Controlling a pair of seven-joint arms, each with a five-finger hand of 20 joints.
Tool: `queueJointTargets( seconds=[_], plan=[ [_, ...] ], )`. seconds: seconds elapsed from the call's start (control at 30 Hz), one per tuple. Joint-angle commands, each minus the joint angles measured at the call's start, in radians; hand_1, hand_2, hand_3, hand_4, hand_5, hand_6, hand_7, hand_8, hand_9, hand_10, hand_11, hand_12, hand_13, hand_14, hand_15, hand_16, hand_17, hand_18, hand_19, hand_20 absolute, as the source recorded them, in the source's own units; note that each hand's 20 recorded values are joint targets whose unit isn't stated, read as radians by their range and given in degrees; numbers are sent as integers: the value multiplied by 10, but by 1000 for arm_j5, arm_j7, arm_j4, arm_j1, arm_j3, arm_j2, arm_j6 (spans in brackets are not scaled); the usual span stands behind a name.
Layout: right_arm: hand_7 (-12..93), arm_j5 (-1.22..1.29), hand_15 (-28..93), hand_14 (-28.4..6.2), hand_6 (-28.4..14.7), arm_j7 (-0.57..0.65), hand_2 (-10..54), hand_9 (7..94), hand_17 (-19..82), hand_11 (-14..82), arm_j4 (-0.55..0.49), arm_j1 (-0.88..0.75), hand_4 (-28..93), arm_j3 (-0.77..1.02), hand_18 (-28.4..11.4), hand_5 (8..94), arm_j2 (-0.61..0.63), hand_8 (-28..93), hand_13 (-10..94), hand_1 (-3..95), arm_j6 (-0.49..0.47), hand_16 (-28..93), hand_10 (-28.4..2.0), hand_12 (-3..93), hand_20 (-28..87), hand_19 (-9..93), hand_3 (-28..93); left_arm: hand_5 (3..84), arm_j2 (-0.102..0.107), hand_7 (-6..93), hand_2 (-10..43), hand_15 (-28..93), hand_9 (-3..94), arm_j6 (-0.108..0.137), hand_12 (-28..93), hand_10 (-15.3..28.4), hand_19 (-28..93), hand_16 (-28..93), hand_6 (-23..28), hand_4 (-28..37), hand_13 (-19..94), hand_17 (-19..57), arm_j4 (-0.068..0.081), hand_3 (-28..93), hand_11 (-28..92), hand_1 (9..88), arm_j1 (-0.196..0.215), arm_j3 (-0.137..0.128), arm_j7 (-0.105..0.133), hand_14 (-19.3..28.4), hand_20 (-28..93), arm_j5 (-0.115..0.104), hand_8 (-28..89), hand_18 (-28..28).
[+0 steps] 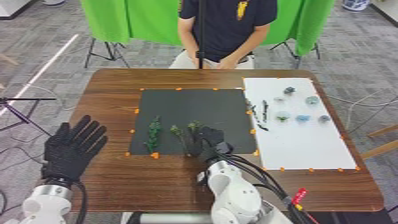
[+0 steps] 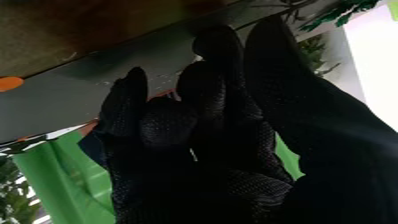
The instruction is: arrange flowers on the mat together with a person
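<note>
Brown wooden table [image 1: 115,185], bright green cloth [image 1: 133,22] behind.
Right hand [image 1: 210,141], lower centre: thumb and fingertip pinching thin dark stem [image 2: 291,8] over black mat [image 1: 182,102]; leafy green sprigs [image 1: 153,135] to left. Left hand [image 1: 71,150] spread, lower left.

No legible text, number or sign — marks on the red tag [image 1: 299,195] unreadable

My head view looks forward and down from well above, across the whole table [image 1: 133,185]. My right wrist view looks from very close along the right hand [image 1: 210,140]; both share that hand, the mat [image 1: 188,106] and the curtain [image 1: 124,22].
</note>
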Motion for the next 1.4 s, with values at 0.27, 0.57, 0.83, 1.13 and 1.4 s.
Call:
queueJointTargets(
  seconds=[0.27, 0.57, 0.83, 1.13, 1.4],
  plan=[
    [350, 49, 855, -244, -61, 60, -95, 605, 247, 558, 7, 8, -266, 16, -284, 662, 31, 40, 478, 546, 7, 504, -181, 564, 445, 828, 724, 432, -6, 78, 116, 262, 384, -11, 106, 153, 280, -33, 88, -283, 304, -31, -3, 734, 166, 269, 35, -7, 14, 155, 133, -11, -77, 138],
    [347, 144, 855, -247, -62, 65, -95, 607, 246, 566, -107, 14, -246, 93, -284, 668, 83, 49, 478, 518, 132, 501, -187, 553, 442, 828, 719, 432, -16, 76, 116, 261, 382, -6, 106, 152, 280, -33, 88, -283, 303, -31, -13, 734, 165, 270, 59, -36, 39, 155, 134, -17, -78, 139],
    [292, 813, 757, -226, -70, -291, 66, 558, 182, 448, -193, -73, -228, 402, -252, 619, 122, -134, 406, 317, 219, 320, -214, 284, 304, 730, 806, 430, -24, 73, 122, 251, 382, -18, 103, 152, 278, -36, 87, -283, 304, -31, -19, 728, 162, 260, 72, -73, 82, 150, 133, -26, -79, 139],
    [184, 1448, 385, -177, -85, -443, 105, 488, 106, 168, -205, -253, -240, 771, -202, 522, 136, -129, 361, 263, 12, 117, -198, 165, 136, 534, 795, 430, -21, 59, 142, 222, 384, -16, 95, 150, 270, -33, 85, -283, 307, -28, -29, 717, 148, 235, 82, -81, 108, 142, 130, -59, -79, 137],
    [144, 1568, 269, -158, -85, -513, 111, 452, 108, 120, -242, -418, -245, 937, -171, 496, 133, -115, 341, 233, 26, 101, -188, 137, 106, 463, 792, 428, -17, 53, 144, 217, 384, -20, 95, 149, 267, -30, 85, -283, 308, -28, -33, 720, 145, 230, 91, -92, 135, 141, 131, -78, -77, 137]
  ],
)
